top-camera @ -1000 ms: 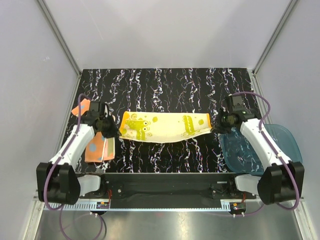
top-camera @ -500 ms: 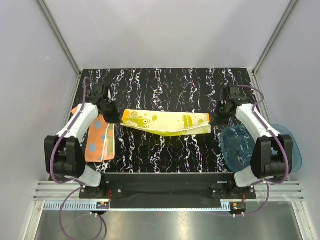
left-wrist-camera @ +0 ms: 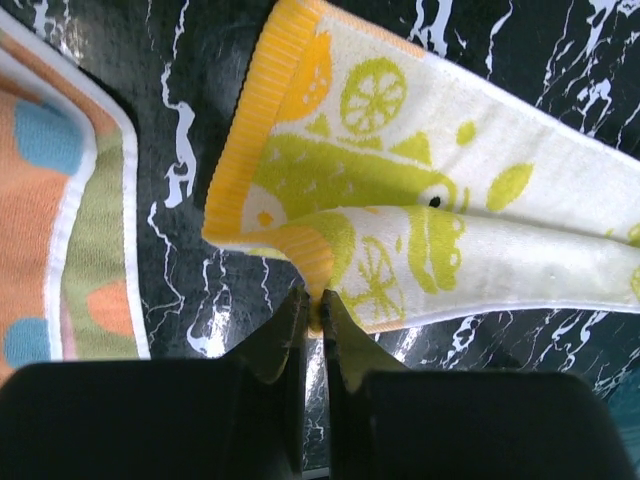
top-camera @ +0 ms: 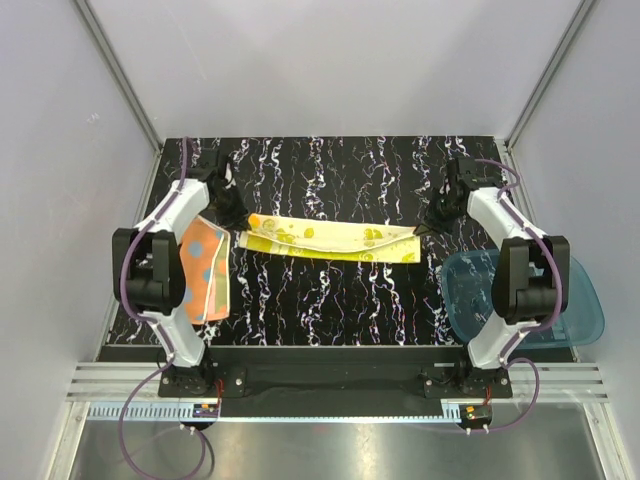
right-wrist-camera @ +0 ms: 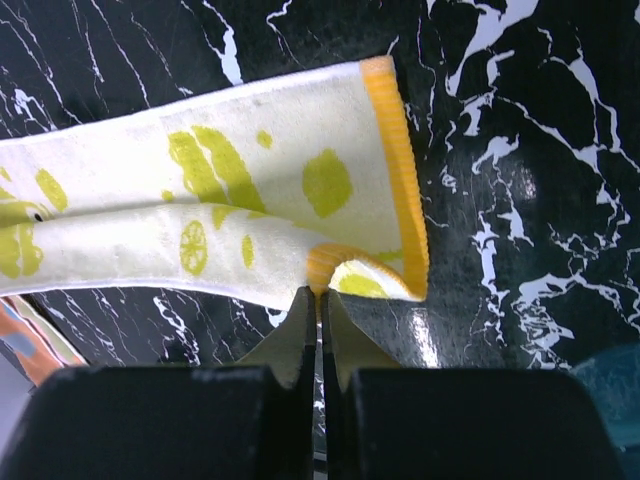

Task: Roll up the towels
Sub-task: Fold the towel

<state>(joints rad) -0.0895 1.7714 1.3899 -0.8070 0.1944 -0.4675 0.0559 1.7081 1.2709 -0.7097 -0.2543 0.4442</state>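
i see both the left gripper (left-wrist-camera: 313, 318) and the right gripper (right-wrist-camera: 318, 305) pinched tight on yellow towel (top-camera: 330, 238) corners (apparently folded lengthwise); orange towel (top-camera: 203, 275) lies left.

- Left arm (top-camera: 165, 235): white shell links, black joint housings, a purple cable looping along it.
- Right arm (top-camera: 510, 235): same white-and-black build, purple cable too.
- Gripper fingers (left-wrist-camera: 280, 335): dark, tapered, glossy wedges on black blocks.

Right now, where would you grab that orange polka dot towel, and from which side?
Take the orange polka dot towel by its near corner, coming from above. It lies flat, apart from the yellow towel, so only an edge pinches; both grippers are busy.
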